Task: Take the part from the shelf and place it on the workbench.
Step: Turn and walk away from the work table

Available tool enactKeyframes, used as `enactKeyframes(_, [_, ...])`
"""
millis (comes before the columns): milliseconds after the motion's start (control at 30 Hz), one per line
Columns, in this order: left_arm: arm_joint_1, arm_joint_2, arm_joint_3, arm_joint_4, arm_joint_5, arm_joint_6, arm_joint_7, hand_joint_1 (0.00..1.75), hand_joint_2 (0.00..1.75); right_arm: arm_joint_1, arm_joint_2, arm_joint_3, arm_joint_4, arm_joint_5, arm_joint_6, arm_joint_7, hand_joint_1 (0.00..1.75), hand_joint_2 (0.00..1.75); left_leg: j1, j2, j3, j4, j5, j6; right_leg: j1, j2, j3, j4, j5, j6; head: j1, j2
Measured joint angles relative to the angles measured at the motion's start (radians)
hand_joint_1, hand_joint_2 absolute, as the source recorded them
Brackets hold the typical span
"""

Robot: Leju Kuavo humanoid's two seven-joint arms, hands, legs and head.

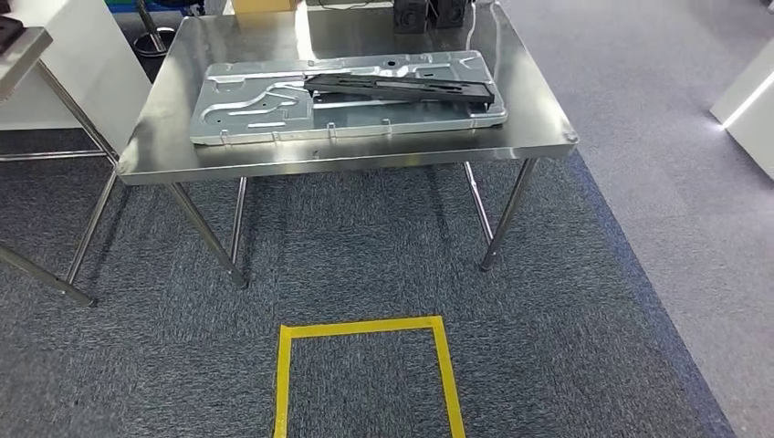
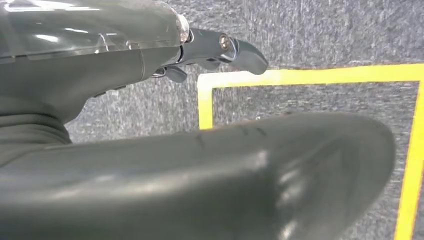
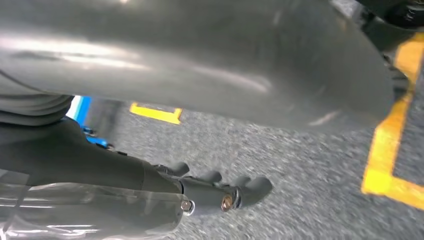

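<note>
A long black part (image 1: 402,88) lies across a silver stamped metal panel (image 1: 265,108) on the steel workbench (image 1: 534,123) ahead of me in the head view. My left hand (image 2: 75,90) hangs over grey carpet, its thick thumb (image 2: 225,175) apart from the straight fingers (image 2: 227,49), and nothing is in it. My right hand (image 3: 100,165) also hangs over the carpet with its fingers (image 3: 225,192) stretched out and away from the thumb (image 3: 200,60), holding nothing.
A yellow tape square (image 1: 360,327) marks the carpet in front of the workbench. Another steel-legged table (image 1: 23,55) stands at the left edge. Two black boxes (image 1: 429,14) sit at the back of the workbench. A white unit (image 1: 748,100) stands at the right.
</note>
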Motion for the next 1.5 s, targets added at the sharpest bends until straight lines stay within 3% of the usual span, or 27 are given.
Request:
enactKeyframes(67, [0.001, 0.003, 0.0, 0.0, -0.001, 0.0, 0.0, 0.0, 0.0, 0.0, 0.002, 0.002, 0.002, 0.002, -0.001, -0.001, 0.0, 0.0, 0.007, -0.004, -0.017, 0.017, -0.018, -0.01, 0.003, -0.005, -0.022, 0.0, 0.023, -0.016, 0.002, 0.0])
enactKeyframes(100, [0.003, 0.003, 0.0, 0.0, -0.002, 0.0, 0.0, 0.0, 0.0, 0.001, 0.003, 0.004, 0.002, 0.004, -0.002, -0.004, 0.0, 0.0, 0.008, -0.006, -0.031, 0.049, -0.056, -0.013, 0.003, -0.008, -0.036, -0.001, 0.035, -0.025, 0.0, 0.0])
enactKeyframes(167, [0.007, 0.003, 0.0, 0.0, -0.005, 0.0, 0.0, 0.0, 0.0, 0.003, 0.003, 0.008, 0.003, 0.007, -0.003, -0.011, 0.0, 0.0, 0.009, -0.008, -0.062, 0.164, -0.163, -0.014, 0.007, -0.01, -0.068, 0.005, 0.058, -0.037, -0.003, 0.0])
enactKeyframes(200, [0.009, 0.002, 0.0, 0.0, -0.006, 0.0, 0.0, 0.0, 0.0, 0.004, 0.003, 0.009, 0.003, 0.009, -0.003, -0.013, 0.0, 0.0, 0.009, -0.008, -0.071, 0.227, -0.199, -0.013, 0.011, -0.011, -0.086, 0.01, 0.068, -0.04, -0.004, 0.0])
enactKeyframes(233, [0.009, 0.002, 0.0, 0.0, -0.007, 0.0, 0.0, 0.0, 0.0, 0.005, 0.003, 0.01, 0.003, 0.01, -0.002, -0.014, 0.0, 0.0, 0.009, -0.008, -0.07, 0.27, -0.209, -0.012, 0.014, -0.011, -0.105, 0.016, 0.079, -0.041, -0.005, 0.0])
enactKeyframes(300, [0.008, 0.003, 0.0, 0.0, -0.008, 0.001, -0.001, 0.0, 0.0, 0.005, 0.004, 0.011, 0.004, 0.011, 0.0, -0.012, 0.0, 0.0, 0.007, -0.008, -0.026, 0.264, -0.168, -0.007, 0.018, -0.011, -0.147, 0.03, 0.099, -0.041, -0.005, 0.0])
enactKeyframes(367, [0.005, 0.005, 0.0, 0.0, -0.009, 0.002, -0.002, 0.0, 0.0, 0.004, 0.007, 0.013, 0.006, 0.011, 0.003, -0.003, 0.0, 0.0, 0.003, -0.009, 0.074, 0.145, -0.136, 0.002, 0.02, -0.01, -0.181, 0.046, 0.115, -0.036, -0.005, 0.0])
enactKeyframes(433, [0.001, 0.008, -0.001, 0.0, -0.014, 0.003, -0.005, 0.0, 0.0, 0.005, 0.011, 0.014, 0.006, 0.011, 0.007, 0.01, 0.0, 0.0, -0.003, -0.009, 0.158, 0.016, -0.155, 0.01, 0.021, -0.011, -0.201, 0.057, 0.131, -0.026, -0.004, 0.0])
enactKeyframes(467, [0.001, 0.009, -0.001, 0.0, -0.016, 0.003, -0.007, 0.0, 0.0, 0.005, 0.013, 0.014, 0.006, 0.01, 0.008, 0.016, 0.0, 0.0, -0.006, -0.009, 0.175, -0.018, -0.165, 0.013, 0.02, -0.013, -0.206, 0.058, 0.139, -0.021, -0.004, 0.0])
enactKeyframes(533, [0.003, 0.01, -0.001, 0.0, -0.018, 0.004, -0.009, 0.0, 0.0, 0.006, 0.014, 0.014, 0.007, 0.009, 0.01, 0.027, 0.0, 0.0, -0.007, -0.007, 0.165, -0.03, -0.154, 0.025, 0.017, -0.012, -0.212, 0.058, 0.154, -0.009, -0.004, 0.0])
enactKeyframes(567, [0.004, 0.01, -0.001, 0.0, -0.018, 0.004, -0.01, 0.0, 0.0, 0.007, 0.015, 0.014, 0.007, 0.009, 0.01, 0.033, 0.0, 0.0, -0.006, -0.005, 0.157, -0.032, -0.144, 0.033, 0.015, -0.01, -0.218, 0.066, 0.141, -0.004, -0.004, 0.0])
enactKeyframes(633, [0.004, 0.011, -0.001, 0.0, -0.019, 0.004, -0.01, 0.0, 0.0, 0.008, 0.016, 0.014, 0.008, 0.006, 0.011, 0.042, 0.0, 0.0, -0.004, -0.001, 0.136, -0.035, -0.121, 0.047, 0.01, -0.005, -0.238, 0.124, 0.065, 0.005, -0.003, 0.0])
enactKeyframes(700, [0.004, 0.013, -0.001, 0.0, -0.021, 0.004, -0.011, 0.0, 0.0, 0.008, 0.018, 0.014, 0.009, 0.001, 0.012, 0.055, 0.0, 0.0, -0.007, -0.001, 0.111, -0.034, -0.099, 0.053, 0.004, -0.004, -0.262, 0.243, -0.03, 0.013, -0.001, 0.0])
enactKeyframes(733, [0.004, 0.013, -0.001, 0.0, -0.021, 0.004, -0.011, 0.0, 0.0, 0.008, 0.018, 0.014, 0.009, -0.001, 0.014, 0.062, 0.0, 0.0, -0.009, -0.001, 0.096, -0.032, -0.089, 0.052, 0.001, -0.004, -0.267, 0.293, -0.047, 0.015, -0.001, 0.0])
enactKeyframes(767, [0.003, 0.014, -0.001, 0.0, -0.021, 0.004, -0.011, 0.0, 0.0, 0.008, 0.018, 0.014, 0.009, -0.002, 0.016, 0.07, 0.0, 0.0, -0.01, -0.001, 0.079, -0.029, -0.078, 0.052, 0.0, -0.004, -0.261, 0.325, -0.044, 0.017, -0.001, 0.0])
enactKeyframes(800, [0.003, 0.014, -0.001, 0.0, -0.021, 0.003, -0.011, 0.0, 0.0, 0.008, 0.018, 0.014, 0.009, -0.003, 0.018, 0.077, 0.0, 0.0, -0.011, -0.001, 0.063, -0.024, -0.068, 0.05, -0.001, -0.004, -0.239, 0.321, -0.018, 0.018, -0.001, 0.0])
enactKeyframes(867, [0.002, 0.015, -0.001, 0.0, -0.02, 0.001, -0.012, 0.0, 0.0, 0.007, 0.018, 0.014, 0.009, -0.004, 0.021, 0.092, 0.0, 0.0, -0.011, -0.001, 0.032, -0.014, -0.053, 0.044, -0.001, -0.003, -0.147, 0.216, 0.032, 0.013, -0.001, 0.0])
enactKeyframes(933, [0.001, 0.014, -0.001, 0.0, -0.019, -0.004, -0.015, 0.0, 0.0, 0.005, 0.018, 0.014, 0.009, -0.005, 0.022, 0.106, 0.0, 0.0, -0.012, -0.001, 0.015, -0.006, -0.04, 0.035, 0.004, -0.002, -0.052, 0.073, 0.027, 0.002, -0.002, 0.0])
enactKeyframes(967, [0.0, 0.013, -0.001, 0.0, -0.018, -0.005, -0.017, 0.0, 0.0, 0.005, 0.018, 0.013, 0.008, -0.005, 0.022, 0.11, 0.0, 0.0, -0.012, 0.0, 0.01, -0.005, -0.032, 0.03, 0.008, -0.001, -0.028, 0.029, 0.017, -0.002, -0.002, 0.0])
enactKeyframes(1033, [-0.002, 0.013, -0.001, 0.0, -0.017, -0.008, -0.02, 0.0, 0.0, 0.006, 0.017, 0.012, 0.008, -0.004, 0.022, 0.115, 0.0, 0.0, -0.009, 0.0, 0.0, -0.005, -0.018, 0.018, 0.012, -0.002, -0.026, 0.0, 0.018, -0.012, -0.001, 0.0])
enactKeyframes(1100, [-0.002, 0.012, -0.001, 0.0, -0.017, -0.012, -0.023, 0.0, 0.0, 0.005, 0.017, 0.012, 0.008, -0.002, 0.024, 0.123, 0.0, 0.0, -0.006, -0.004, -0.019, 0.023, -0.052, 0.007, 0.011, -0.006, -0.041, -0.006, 0.036, -0.027, -0.002, 0.0])
enactKeyframes(1200, [-0.001, 0.008, -0.001, 0.0, -0.015, -0.015, -0.026, 0.0, 0.0, 0.005, 0.014, 0.012, 0.008, 0.002, 0.026, 0.131, 0.0, 0.0, -0.001, -0.008, -0.064, 0.185, -0.189, 0.0, 0.012, -0.01, -0.078, 0.002, 0.062, -0.042, -0.005, 0.0])
enactKeyframes(1233, [-0.001, 0.006, -0.001, 0.0, -0.015, -0.016, -0.027, 0.0, 0.0, 0.006, 0.013, 0.012, 0.008, 0.002, 0.026, 0.13, 0.0, 0.0, 0.0, -0.008, -0.071, 0.242, -0.213, -0.002, 0.013, -0.01, -0.094, 0.009, 0.069, -0.043, -0.005, 0.0])
enactKeyframes(1300, [-0.001, 0.004, -0.001, 0.0, -0.016, -0.016, -0.028, 0.0, 0.0, 0.006, 0.012, 0.012, 0.008, 0.001, 0.024, 0.127, 0.0, 0.0, 0.003, -0.008, -0.048, 0.276, -0.196, -0.006, 0.013, -0.011, -0.13, 0.027, 0.083, -0.04, -0.005, 0.0])
enactKeyframes(1367, [-0.002, 0.004, -0.001, 0.0, -0.018, -0.016, -0.028, 0.0, 0.0, 0.006, 0.012, 0.012, 0.008, -0.001, 0.02, 0.126, 0.0, 0.0, 0.006, -0.008, 0.036, 0.183, -0.149, -0.006, 0.01, -0.01, -0.166, 0.049, 0.094, -0.033, -0.005, 0.0])
enactKeyframes(1433, [-0.006, 0.004, -0.001, 0.0, -0.019, -0.016, -0.027, 0.0, 0.0, 0.008, 0.012, 0.011, 0.008, -0.003, 0.014, 0.123, 0.0, 0.0, 0.004, -0.009, 0.125, 0.054, -0.151, -0.002, 0.01, -0.01, -0.193, 0.07, 0.105, -0.023, -0.005, 0.0])
enactKeyframes(1500, [-0.007, 0.004, -0.001, 0.0, -0.021, -0.016, -0.026, 0.0, 0.0, 0.01, 0.013, 0.011, 0.008, -0.004, 0.01, 0.117, 0.0, 0.0, -0.001, -0.012, 0.15, 0.0, -0.165, 0.008, 0.01, -0.012, -0.205, 0.077, 0.119, -0.011, -0.005, 0.0])
